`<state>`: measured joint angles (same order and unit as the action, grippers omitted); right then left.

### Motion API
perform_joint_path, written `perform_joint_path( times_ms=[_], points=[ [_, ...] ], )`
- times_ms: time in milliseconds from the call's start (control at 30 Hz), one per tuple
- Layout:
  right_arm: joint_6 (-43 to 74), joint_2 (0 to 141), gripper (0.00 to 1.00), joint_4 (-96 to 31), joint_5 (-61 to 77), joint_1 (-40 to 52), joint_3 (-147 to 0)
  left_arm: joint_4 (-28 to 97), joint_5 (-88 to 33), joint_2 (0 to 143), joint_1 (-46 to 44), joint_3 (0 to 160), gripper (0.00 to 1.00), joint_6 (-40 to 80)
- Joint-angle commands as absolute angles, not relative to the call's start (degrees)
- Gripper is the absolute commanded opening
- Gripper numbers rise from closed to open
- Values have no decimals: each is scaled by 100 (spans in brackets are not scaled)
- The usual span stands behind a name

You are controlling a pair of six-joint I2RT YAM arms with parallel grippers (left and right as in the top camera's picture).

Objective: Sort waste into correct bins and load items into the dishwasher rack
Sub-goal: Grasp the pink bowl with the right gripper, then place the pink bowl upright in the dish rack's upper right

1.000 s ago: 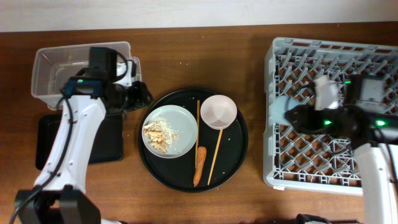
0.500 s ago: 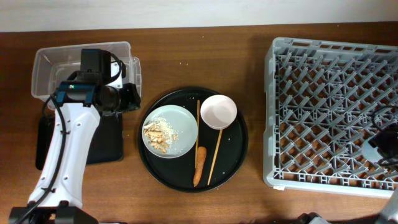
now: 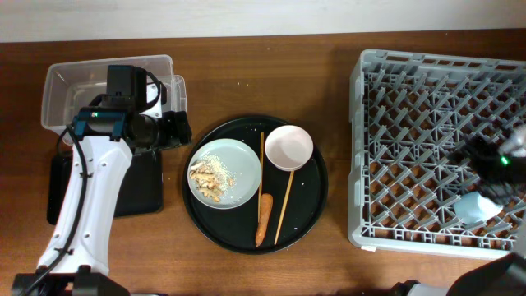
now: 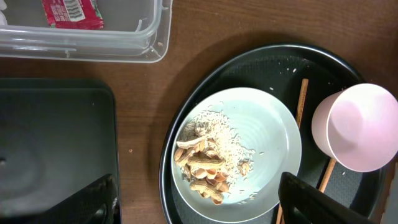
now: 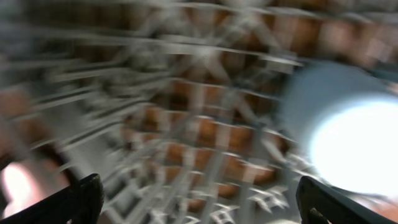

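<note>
Since the previous frame, the light blue cup (image 3: 477, 205) has appeared in the dishwasher rack (image 3: 411, 123). Left pincer (image 4: 199, 202) and right pincer (image 5: 208, 205) stand wide, empty.

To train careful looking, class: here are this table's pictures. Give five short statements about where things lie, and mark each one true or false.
1. The red wrapper lies in the clear tub. True.
2. The carrot lies on the plate. False: it lies beside the plate, on the round black tray.
3. The light blue cup is in the dishwasher rack. True.
4. The bowl is in the rack. False: it is on the round tray.
5. The food scraps are on the plate. True.
</note>
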<state>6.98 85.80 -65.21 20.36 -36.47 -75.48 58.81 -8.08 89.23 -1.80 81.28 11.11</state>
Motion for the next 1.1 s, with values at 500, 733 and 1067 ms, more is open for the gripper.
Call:
perform_joint_path(
  times_ms=[500,733,1067],
  points=[
    [958,10755,58,-4689,836,1815,-8217,5883,-766,8794,-169,8143,84,1059],
    [1000,11266,12,-4602,834,1874,-8219,5883,-766,8794,-169,8143,84,1059],
    [731,9542,4,-5599,-1643,919,-9612,5885,-766,8794,-169,8143,84,1061]
  ],
)
